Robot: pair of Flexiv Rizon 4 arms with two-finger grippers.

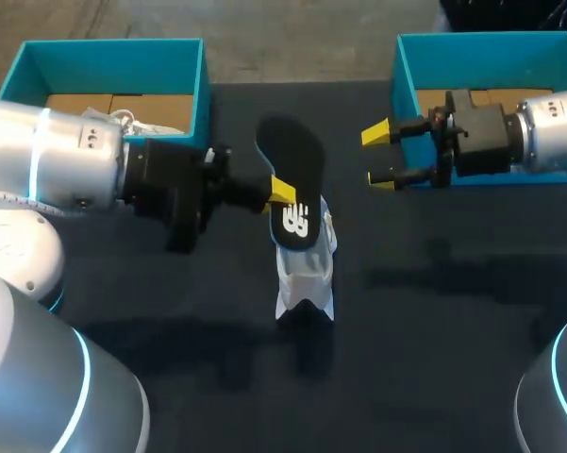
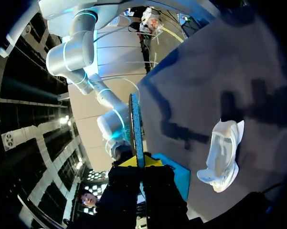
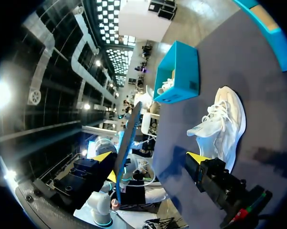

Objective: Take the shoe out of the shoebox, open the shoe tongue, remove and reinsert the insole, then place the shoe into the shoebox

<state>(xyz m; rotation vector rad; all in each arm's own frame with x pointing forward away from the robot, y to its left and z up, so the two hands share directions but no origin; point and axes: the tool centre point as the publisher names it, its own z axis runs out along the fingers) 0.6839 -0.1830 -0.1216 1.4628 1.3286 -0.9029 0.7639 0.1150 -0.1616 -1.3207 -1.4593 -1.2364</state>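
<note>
Holding the black insole (image 1: 297,160) up near the white shoe (image 1: 307,274) on the table (image 1: 434,359), the left claw (image 1: 281,192) pinches it tight, likely to slide it back in. The right claw (image 1: 377,157) hangs wide open, empty, its 2 fingers (image 1: 375,135) ready.

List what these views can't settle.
1. Head view: the far end of the shoe, covered by the insole held in the left jaws.
2. Head view: left shoebox contents, largely behind the left arm. The right shoebox floor is behind the right arm.
3. Left wrist view: the insole's faces, seen edge-on only.
</note>
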